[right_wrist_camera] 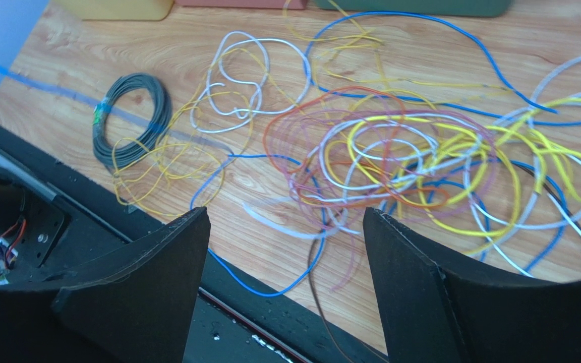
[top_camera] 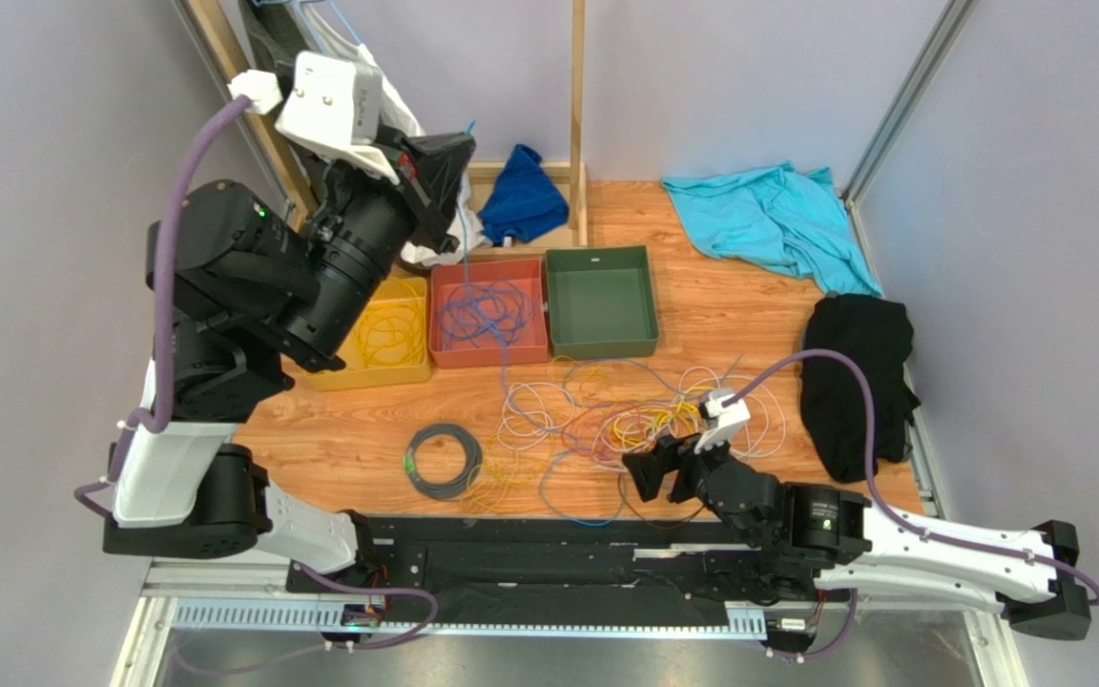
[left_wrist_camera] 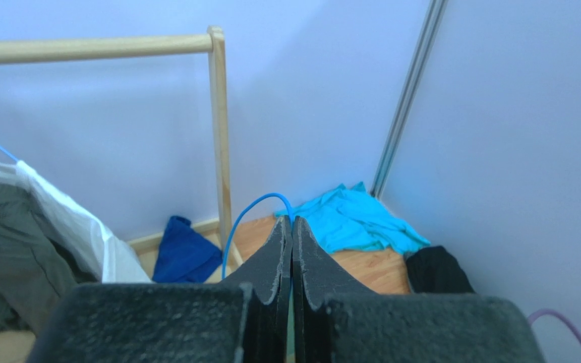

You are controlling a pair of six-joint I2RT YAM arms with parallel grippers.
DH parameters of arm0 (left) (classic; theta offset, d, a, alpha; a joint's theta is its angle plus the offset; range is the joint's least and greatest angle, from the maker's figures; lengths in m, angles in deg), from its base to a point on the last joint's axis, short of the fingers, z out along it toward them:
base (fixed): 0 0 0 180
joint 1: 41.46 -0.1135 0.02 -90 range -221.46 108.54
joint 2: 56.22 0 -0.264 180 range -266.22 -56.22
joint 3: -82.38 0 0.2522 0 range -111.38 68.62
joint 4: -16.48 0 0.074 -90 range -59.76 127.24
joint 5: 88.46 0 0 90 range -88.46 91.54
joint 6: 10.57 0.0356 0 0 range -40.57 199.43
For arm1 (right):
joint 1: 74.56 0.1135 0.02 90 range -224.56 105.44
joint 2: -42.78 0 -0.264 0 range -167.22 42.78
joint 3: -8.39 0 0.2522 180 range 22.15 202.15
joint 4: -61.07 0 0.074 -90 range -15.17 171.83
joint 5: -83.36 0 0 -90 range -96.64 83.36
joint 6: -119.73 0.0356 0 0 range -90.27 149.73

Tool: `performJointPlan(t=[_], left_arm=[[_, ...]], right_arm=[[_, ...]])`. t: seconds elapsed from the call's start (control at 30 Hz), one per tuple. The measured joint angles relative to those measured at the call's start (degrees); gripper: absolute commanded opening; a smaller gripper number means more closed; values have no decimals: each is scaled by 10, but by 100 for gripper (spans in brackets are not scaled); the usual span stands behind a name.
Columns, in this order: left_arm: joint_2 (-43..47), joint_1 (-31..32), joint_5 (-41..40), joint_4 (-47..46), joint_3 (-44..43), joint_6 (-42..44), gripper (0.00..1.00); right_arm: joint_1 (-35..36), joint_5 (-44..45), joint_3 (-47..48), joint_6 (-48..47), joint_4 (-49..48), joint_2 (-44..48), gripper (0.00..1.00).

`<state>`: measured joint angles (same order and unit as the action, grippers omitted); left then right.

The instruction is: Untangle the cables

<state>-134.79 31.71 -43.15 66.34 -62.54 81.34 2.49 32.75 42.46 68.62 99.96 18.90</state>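
The tangled cables (top_camera: 627, 415), yellow, blue, white-grey and orange loops, lie on the wooden table; they also show in the right wrist view (right_wrist_camera: 392, 159). A grey coil (top_camera: 444, 461) with a green tag lies to their left, also in the right wrist view (right_wrist_camera: 131, 117). My left gripper (top_camera: 441, 161) is raised high above the bins. In the left wrist view it (left_wrist_camera: 292, 221) is shut on a thin blue cable (left_wrist_camera: 252, 215) that arcs down to the left. My right gripper (top_camera: 663, 470) is open and empty, low over the tangle's near edge, also seen in the right wrist view (right_wrist_camera: 286, 219).
A yellow bin (top_camera: 376, 332) with yellow cables, a red bin (top_camera: 488, 344) with blue cables and a green bin (top_camera: 600, 301) stand in a row. A wooden rack (top_camera: 577, 100), a teal cloth (top_camera: 770, 215), a dark blue cloth (top_camera: 522, 193) and a black cloth (top_camera: 861, 379) lie around.
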Motion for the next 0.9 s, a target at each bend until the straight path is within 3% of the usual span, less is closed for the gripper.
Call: performJointPlan(t=[0.17,0.3,0.67,0.9], left_arm=[[-34,-1,8,19,-80,22,0],[-36,-1,11,26,-86,30,0],[20,-1,7,24,18,31,0],[25,-1,20,30,28,18,0]], right_arm=[[0,-36,5,-45,-83,-79,80],[0,-69,14,-76,-142,-131,80],[0,-90,39,-101,-182,-203,81],[0,-94,37,-131,-272,-252,85]])
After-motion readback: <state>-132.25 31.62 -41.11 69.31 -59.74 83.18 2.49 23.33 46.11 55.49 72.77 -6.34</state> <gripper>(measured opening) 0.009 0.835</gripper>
